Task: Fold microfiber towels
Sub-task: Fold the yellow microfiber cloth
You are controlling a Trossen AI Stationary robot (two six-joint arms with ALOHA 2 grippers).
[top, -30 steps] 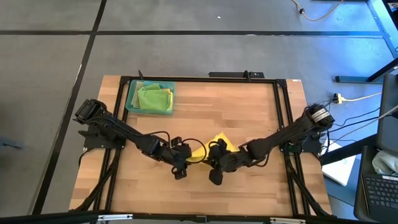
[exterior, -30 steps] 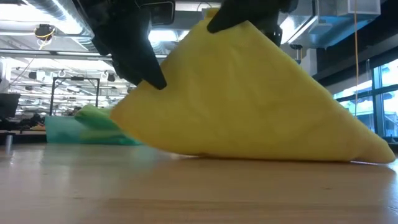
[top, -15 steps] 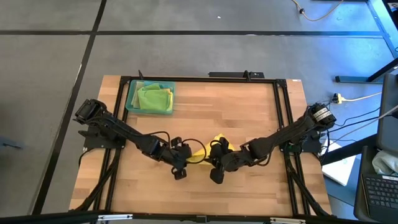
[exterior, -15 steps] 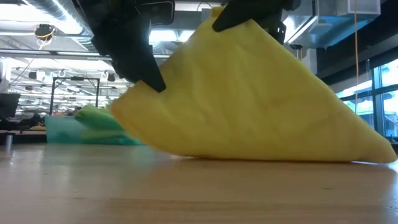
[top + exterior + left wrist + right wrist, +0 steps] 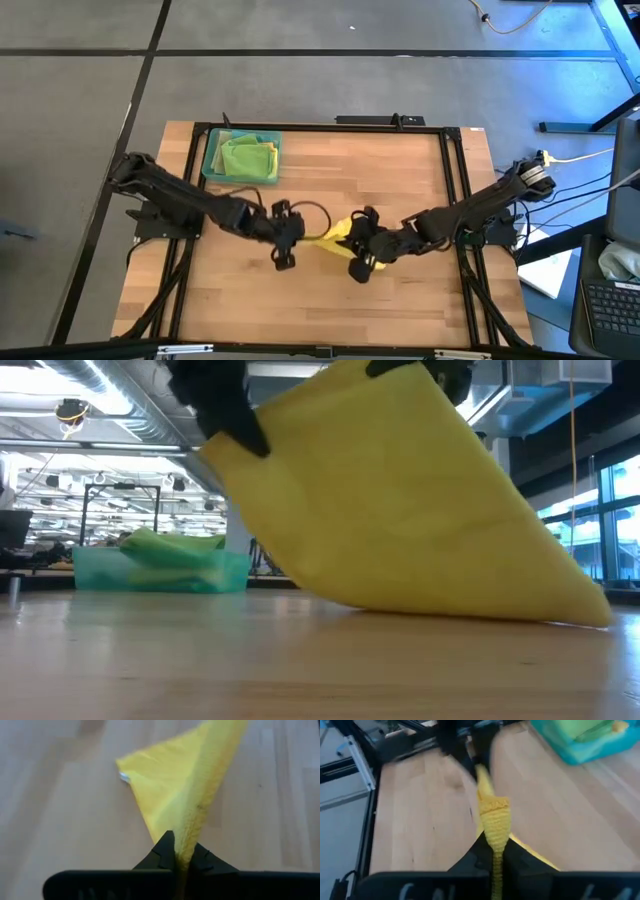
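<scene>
A yellow microfiber towel [image 5: 400,510] hangs as a slanting sheet between my two grippers near the table's middle [image 5: 336,232]. Its lower edge [image 5: 470,612] lies on the wood. My left gripper [image 5: 300,238] is shut on its upper left corner, dark at the top left in the low view [image 5: 235,430]. My right gripper [image 5: 356,246] is shut on its upper right corner [image 5: 415,368]. More towels [image 5: 246,156], bright green with a bit of yellow, lie piled in a teal tray [image 5: 212,160] at the far left. My left gripper pinches the towel's upper edge at a corner [image 5: 182,851] between its two fingers, slanting down from the table's left. The cloth runs taut from there and fans out below, its bottom on the table. My right gripper pinches a bunched corner of the towel [image 5: 495,837] between its two fingers, coming from the table's right and slanting down. The corner is lifted; the cloth below slopes to the table.
The teal tray [image 5: 150,570] stands far left of the towel, near the table's black frame rail [image 5: 300,127]. Bare wood [image 5: 380,180] lies beyond the towel and along the near edge. Cables trail behind both arms.
Both grippers have risen, also going toward the far edge. The towel's upper edge has gone up with them and the sheet stands taller and tauter, while its lower edge has stayed on the table.
</scene>
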